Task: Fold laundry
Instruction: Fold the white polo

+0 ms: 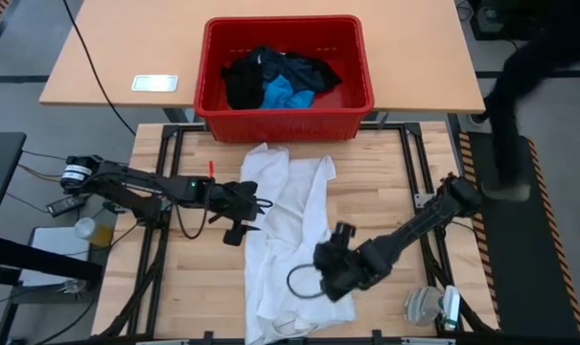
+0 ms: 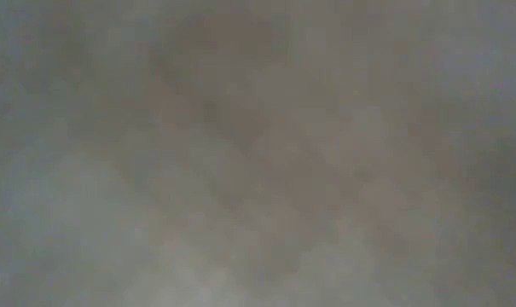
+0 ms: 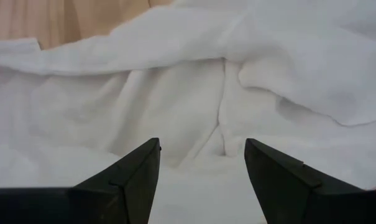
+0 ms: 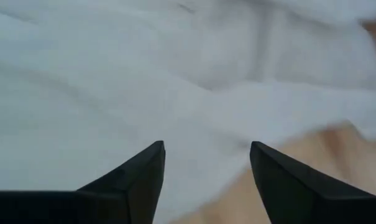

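A crumpled white cloth shirt (image 1: 285, 230) lies along the middle of the wooden tabletop (image 1: 385, 182). The left gripper (image 1: 254, 206) at its left edge and the right gripper (image 1: 320, 278) near the front edge both stand partly open over the cloth, gripping nothing.

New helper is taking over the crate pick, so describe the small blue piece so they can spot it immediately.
Find the red crate standing at the far edge of the wooden table, beyond the spread white shirt. Inside lies a heap of black garments, and the blue piece sits among them: the only bright blue cloth there.
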